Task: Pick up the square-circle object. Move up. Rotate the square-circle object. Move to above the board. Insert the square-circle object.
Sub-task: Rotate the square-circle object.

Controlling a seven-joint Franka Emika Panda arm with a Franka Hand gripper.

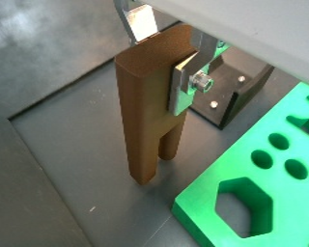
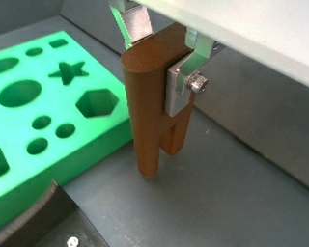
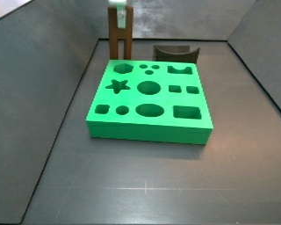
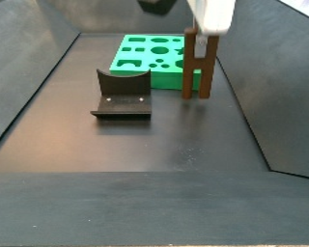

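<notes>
1. Dark grey floor [image 4: 144,145] and sloping grey walls enclose everything I work in.
2. Nearest in a side view stands the fixture [image 4: 123,94], its upright face curved at the top, well apart from my gripper.
3. Beyond it, my gripper [image 4: 207,37] grasps the block [image 4: 197,69] near its top; in both wrist views my silver fingers [image 1: 193,77] press its flat faces.
4. My block [image 2: 154,111] stands upright, its two pegs [image 1: 157,154] at or just above the floor; I cannot tell which.
5. Just beside it lies the green board [image 4: 152,53], flat, its star, hexagon and round cutouts [image 2: 70,70] open.
6. Seen from the opposite side, the block [image 3: 118,35] rises behind the board [image 3: 149,101].
</notes>
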